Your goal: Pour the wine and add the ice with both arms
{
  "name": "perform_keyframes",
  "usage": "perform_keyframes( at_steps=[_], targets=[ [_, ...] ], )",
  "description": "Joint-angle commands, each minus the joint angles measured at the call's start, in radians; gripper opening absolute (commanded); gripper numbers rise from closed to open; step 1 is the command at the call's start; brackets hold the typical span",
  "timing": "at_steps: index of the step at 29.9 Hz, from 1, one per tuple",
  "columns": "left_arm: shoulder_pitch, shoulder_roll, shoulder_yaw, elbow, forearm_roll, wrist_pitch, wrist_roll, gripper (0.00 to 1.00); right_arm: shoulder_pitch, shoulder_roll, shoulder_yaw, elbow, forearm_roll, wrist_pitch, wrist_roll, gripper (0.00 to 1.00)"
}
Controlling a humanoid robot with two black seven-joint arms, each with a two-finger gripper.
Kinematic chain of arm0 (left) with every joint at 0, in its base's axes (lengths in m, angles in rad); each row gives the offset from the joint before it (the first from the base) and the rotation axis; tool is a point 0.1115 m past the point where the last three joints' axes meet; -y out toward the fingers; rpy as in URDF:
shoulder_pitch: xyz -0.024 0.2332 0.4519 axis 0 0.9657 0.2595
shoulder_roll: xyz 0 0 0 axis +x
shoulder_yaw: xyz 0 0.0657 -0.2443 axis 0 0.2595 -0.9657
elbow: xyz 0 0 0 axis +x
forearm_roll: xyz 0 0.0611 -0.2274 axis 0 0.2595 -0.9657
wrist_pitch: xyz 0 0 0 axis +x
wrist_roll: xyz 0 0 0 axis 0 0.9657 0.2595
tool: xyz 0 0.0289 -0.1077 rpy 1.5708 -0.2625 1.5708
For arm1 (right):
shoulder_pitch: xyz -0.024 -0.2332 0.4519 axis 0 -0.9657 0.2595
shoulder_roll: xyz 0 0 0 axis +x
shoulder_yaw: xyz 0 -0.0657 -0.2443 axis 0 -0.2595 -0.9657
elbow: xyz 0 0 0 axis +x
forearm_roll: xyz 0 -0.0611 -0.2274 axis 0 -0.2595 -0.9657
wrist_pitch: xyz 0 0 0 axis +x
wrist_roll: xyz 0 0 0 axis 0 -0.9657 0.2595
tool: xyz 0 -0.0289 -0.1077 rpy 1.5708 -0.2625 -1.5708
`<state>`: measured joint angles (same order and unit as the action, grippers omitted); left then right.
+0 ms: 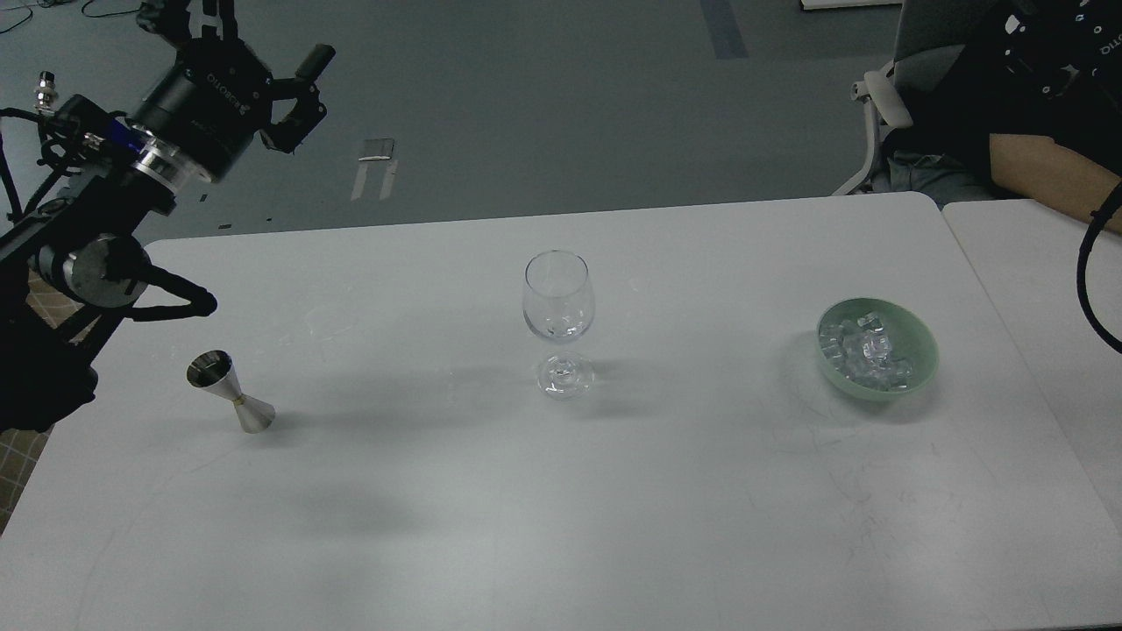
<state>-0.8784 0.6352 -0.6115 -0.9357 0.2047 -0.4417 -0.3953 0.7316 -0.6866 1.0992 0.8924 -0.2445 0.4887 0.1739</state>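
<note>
Wine glass (559,320) upright mid-table, taken as landmark. Bowl of glass looks near empty; poss. faint trace of liquid at bottom, can't confirm.

Steel jigger (230,401) well to left of glass, upright on table (614,526), wide mouth up. Wine presumably inside jigger, but contents not visible from this angle.

Green bowl (877,350) well to right of glass, holding heap of ice (866,349), clear cubes piled inside, none outside bowl.

Left gripper (285,83) up high, far left of glass and beyond table's far edge, above and behind jigger, not touching anything. Fingers spread apart, nothing held. Arm body runs down along left edge of view.

Right gripper not in view; only a loop of black cable (1087,280) at right edge, far right of glass. Finger state there: can't tell. Person's forearm (1052,180) rests at far right, past bowl, at second table.

Step judged: very start, pour not yet begun, jigger untouched, ice all in bowl.

Next move likely: left gripper down to jigger, close on narrow waist, lift w/o tipping, carry right to glass rim, tilt slowly. Needs care: jigger slim and top-heavy, easy to knock over; glass stem tall, nudge at rim could topple it. Ice stage after, prob. right arm from bowl side.
</note>
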Motion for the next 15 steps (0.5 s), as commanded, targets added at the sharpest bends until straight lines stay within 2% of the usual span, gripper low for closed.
perform_keyframes(
  at_steps=[1, 4, 8, 15],
  targets=[
    [0.001, -0.038, -0.024, 0.034, 0.001, 0.003, 0.0, 1.0, -0.005, -0.014, 0.019, 0.003, 0.005, 0.0, 0.001, 1.0],
    [-0.005, -0.074, -0.03, 0.087, 0.001, 0.009, 0.003, 1.0, -0.006, -0.01, 0.028, 0.014, 0.005, 0.0, -0.004, 1.0],
    [-0.007, -0.075, -0.068, 0.092, -0.001, 0.011, 0.0, 1.0, 0.003, -0.016, 0.033, 0.017, 0.004, 0.0, -0.01, 1.0],
    [-0.025, -0.034, -0.105, 0.097, 0.001, 0.0, 0.007, 1.0, -0.001, -0.097, 0.085, 0.071, 0.004, 0.0, -0.025, 1.0]
  ],
)
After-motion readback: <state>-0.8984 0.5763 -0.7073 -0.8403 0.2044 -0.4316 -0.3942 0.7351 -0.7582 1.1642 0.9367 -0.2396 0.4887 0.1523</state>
